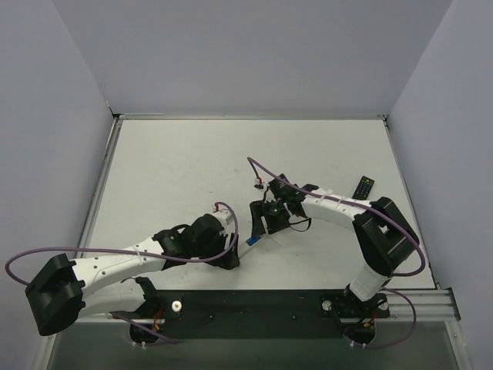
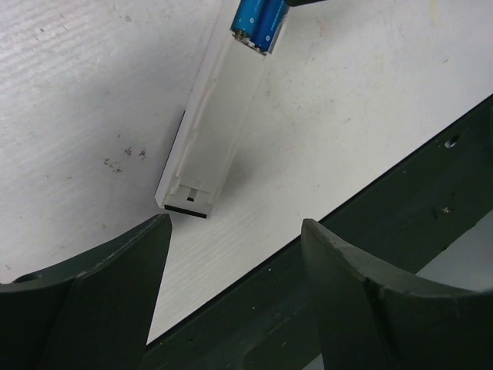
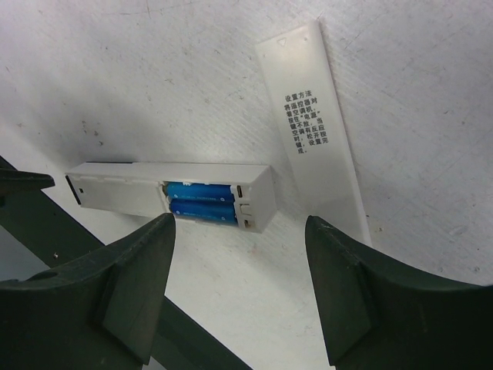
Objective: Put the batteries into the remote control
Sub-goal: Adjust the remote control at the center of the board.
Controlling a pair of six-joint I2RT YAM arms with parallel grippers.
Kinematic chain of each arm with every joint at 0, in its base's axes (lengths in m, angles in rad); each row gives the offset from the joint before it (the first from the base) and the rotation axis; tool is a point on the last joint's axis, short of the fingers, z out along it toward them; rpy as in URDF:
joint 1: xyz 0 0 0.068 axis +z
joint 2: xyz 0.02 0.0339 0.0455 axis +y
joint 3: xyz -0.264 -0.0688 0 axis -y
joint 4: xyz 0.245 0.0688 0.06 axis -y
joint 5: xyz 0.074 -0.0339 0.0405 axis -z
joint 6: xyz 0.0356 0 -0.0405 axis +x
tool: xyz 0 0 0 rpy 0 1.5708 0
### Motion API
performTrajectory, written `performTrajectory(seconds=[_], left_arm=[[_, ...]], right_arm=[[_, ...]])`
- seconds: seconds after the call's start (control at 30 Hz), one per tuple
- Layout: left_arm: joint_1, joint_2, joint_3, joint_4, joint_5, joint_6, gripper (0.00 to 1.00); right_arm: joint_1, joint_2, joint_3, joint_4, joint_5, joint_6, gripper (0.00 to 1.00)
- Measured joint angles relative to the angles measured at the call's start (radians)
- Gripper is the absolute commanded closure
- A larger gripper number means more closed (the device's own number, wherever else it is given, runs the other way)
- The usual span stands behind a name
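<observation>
The white remote control [image 2: 206,131] lies flat on the table with its back compartment uncovered. The two blue batteries [image 3: 202,202] sit side by side inside it, and they also show in the left wrist view [image 2: 258,23] and as a blue speck in the top view [image 1: 250,240]. The remote's body also shows in the right wrist view [image 3: 123,189]. My left gripper [image 2: 235,231] is open and empty, just short of the remote's dark-patched end. My right gripper [image 3: 239,223] is open and empty, hovering by the battery end. In the top view the left gripper [image 1: 229,257] and the right gripper [image 1: 262,223] flank the remote.
The loose white battery cover [image 3: 316,116] with printed text lies next to the remote. A black remote with coloured buttons [image 1: 363,186] lies at the right. The black mounting rail [image 1: 254,304] runs along the near table edge, close under the left gripper.
</observation>
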Motion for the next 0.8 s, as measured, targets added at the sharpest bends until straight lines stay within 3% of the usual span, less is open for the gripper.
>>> performTrajectory(seconds=[0.3,0.8], left_arm=[[0.04,0.128,-0.005,0.033,0.116,0.0,0.26],[0.247,0.094,-0.056,0.129,0.118,0.007,0.26]], right_arm=[[0.006,0.025,0.007,0.01,-0.005,0.0,0.37],[0.107,0.017,-0.029,0.025,-0.014,0.031,0.38]])
